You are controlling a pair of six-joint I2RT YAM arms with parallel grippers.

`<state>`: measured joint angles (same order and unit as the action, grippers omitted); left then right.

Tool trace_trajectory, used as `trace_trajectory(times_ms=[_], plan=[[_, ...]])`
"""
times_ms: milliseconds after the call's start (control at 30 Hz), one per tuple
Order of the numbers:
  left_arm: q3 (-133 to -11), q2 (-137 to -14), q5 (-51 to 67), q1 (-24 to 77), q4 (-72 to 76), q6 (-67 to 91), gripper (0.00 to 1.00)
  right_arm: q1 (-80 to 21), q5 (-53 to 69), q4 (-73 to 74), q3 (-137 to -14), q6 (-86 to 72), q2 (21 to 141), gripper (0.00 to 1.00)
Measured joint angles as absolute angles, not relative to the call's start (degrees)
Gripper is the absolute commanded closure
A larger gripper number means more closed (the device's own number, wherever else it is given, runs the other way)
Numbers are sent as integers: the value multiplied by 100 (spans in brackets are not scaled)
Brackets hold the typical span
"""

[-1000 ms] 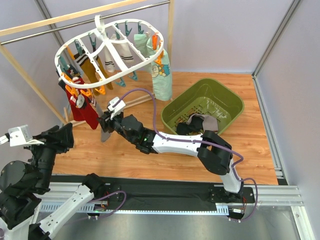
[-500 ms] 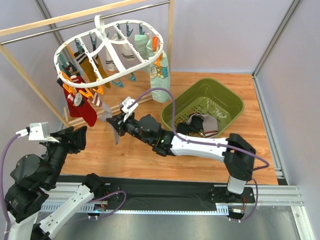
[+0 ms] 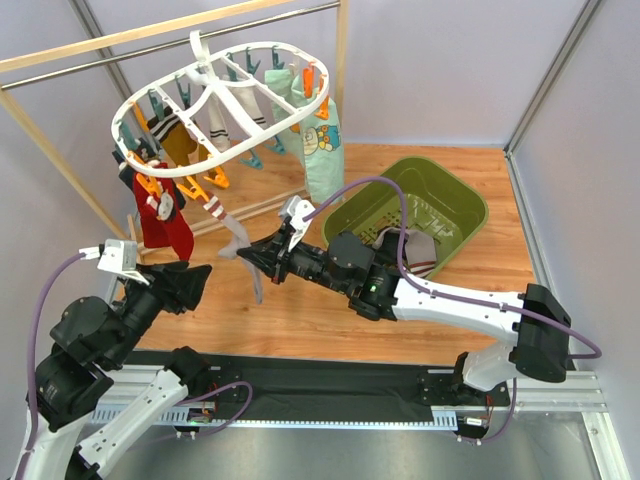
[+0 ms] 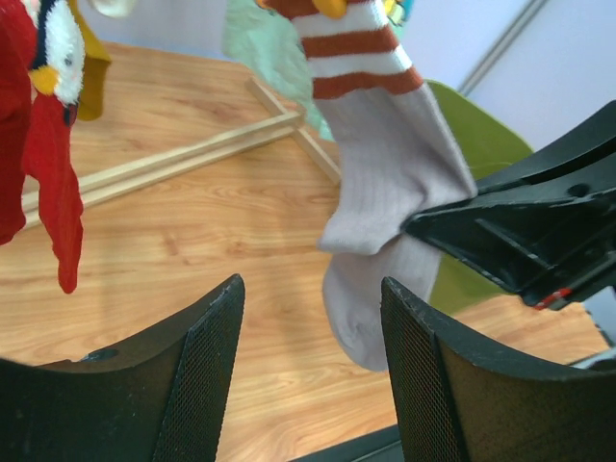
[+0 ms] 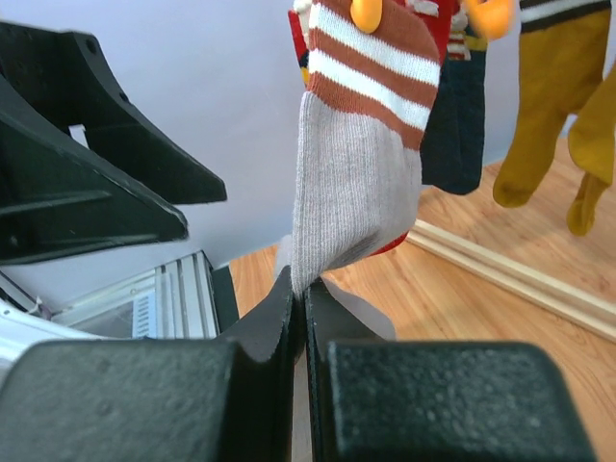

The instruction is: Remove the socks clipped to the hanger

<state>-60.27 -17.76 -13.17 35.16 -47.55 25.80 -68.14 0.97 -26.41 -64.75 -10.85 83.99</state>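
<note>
**Top external view:** The white plastic hanger [image 3: 205, 78], an oval frame with crossbars, hangs at 11 o'clock from a metal rod [image 3: 150, 35]. The socks [image 3: 322, 150] under it overlap too closely to count. The right end effector [image 3: 255, 258] is clamped tight on a ribbed grey sock [image 3: 236, 238] hanging below the frame's near edge. The left end effector [image 3: 195, 280], at 8 o'clock, is spread apart and holds nothing. A perforated green basket [image 3: 440, 195] sits at 3 o'clock on the wood-grain worktop [image 3: 505, 255]. The arm partly hides the fabric inside it.

**Left wrist view:** Black fingers [image 4: 217, 356] with mesh-textured pads stand apart at 6 o'clock, with the grey sock's toe hanging between their tips. Just above them the grey sock droops at centre, its rust-and-white striped cuff cut off by the top edge. The right end effector comes in from 3 o'clock and pinches the sock at the heel. A red sock [image 4: 43, 164] hangs at 9 o'clock, its top out of frame.

**Right wrist view:** The two jaws meet at 6 o'clock on a fold of the grey sock. An orange clip [image 5: 366, 12] at 12 o'clock is cropped. Mustard socks [image 5: 549, 87] dangle at 2 o'clock. The left end effector is a dark, angular shape at 9 o'clock.
</note>
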Motion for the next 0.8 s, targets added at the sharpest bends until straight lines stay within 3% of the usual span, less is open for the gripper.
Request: trace_trajectory(times_ms=[267,633,800], plan=[[-5629,-2106,-683,3516,-4296,2786,34,-6748,91,-2475,-5951,-1118,7909,100],[-4781,-2484,1138,3516,-3188,2646,29,-6547,252,-2418,-5669,-1417,7135,100],[-4539,-2582,1754,3516,-2672,2635,20,-6547,322,-2421,-5638,-1549,7089,100]])
